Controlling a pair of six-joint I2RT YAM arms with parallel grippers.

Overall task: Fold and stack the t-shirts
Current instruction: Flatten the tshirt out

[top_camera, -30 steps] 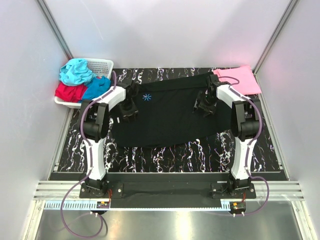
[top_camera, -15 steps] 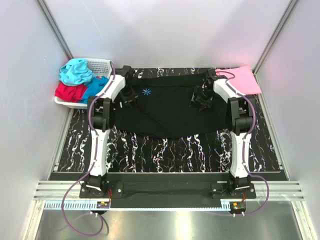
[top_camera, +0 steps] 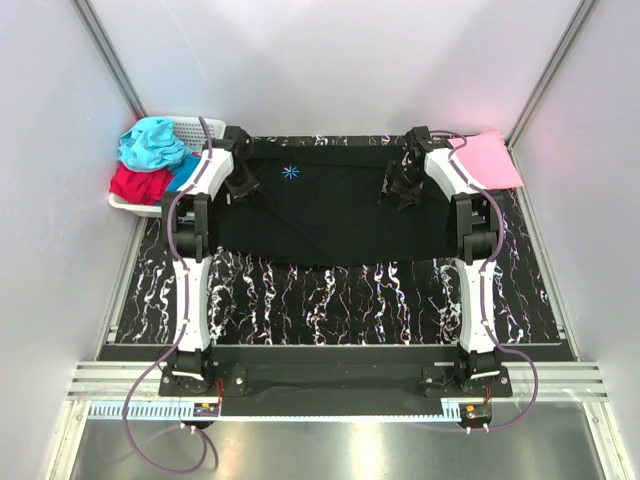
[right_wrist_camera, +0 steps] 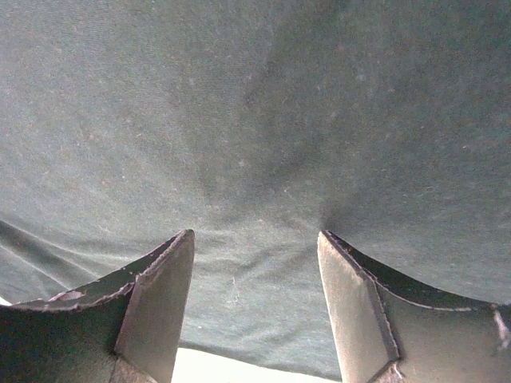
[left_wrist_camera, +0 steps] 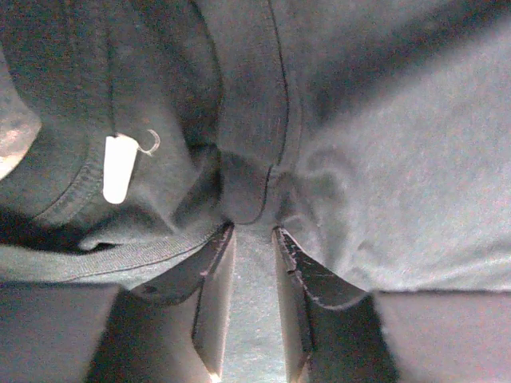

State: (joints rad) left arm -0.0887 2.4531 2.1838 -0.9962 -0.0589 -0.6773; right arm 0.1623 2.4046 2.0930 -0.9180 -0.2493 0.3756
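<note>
Black t-shirt (top_camera: pixel 330 215) lies spread flat across the far half of the desk (top_camera: pixel 320 300), its light-blue starburst mark (top_camera: pixel 290 173) near the far left corner. Both arms are stretched out to the far side, one at each end of the shirt.

Left hand (top_camera: pixel 243 183) sits on the shirt's far left part, just beside the starburst. In the wrist view the left hand (left_wrist_camera: pixel 251 231) has its fingers (left_wrist_camera: pixel 214 295) drawn close together, with a ridge of black cloth bunched at the tips. Cannot tell whether the cloth is clamped or only nudged. A small white tag (left_wrist_camera: pixel 118 167) shows by a seam to the left.

Right hand (top_camera: pixel 402 187) rests on the far right part. From its wrist, the right hand (right_wrist_camera: pixel 255 235) is released, fingers spread wide with smooth cloth across the gap.

Pink t-shirt (top_camera: pixel 490 158) lies flat at the far right corner, just beside the black one. The white basket (top_camera: pixel 205 127) at far left holds the teal t-shirt (top_camera: pixel 150 142), red t-shirt (top_camera: pixel 138 185) and blue t-shirt (top_camera: pixel 183 177), heaped.
</note>
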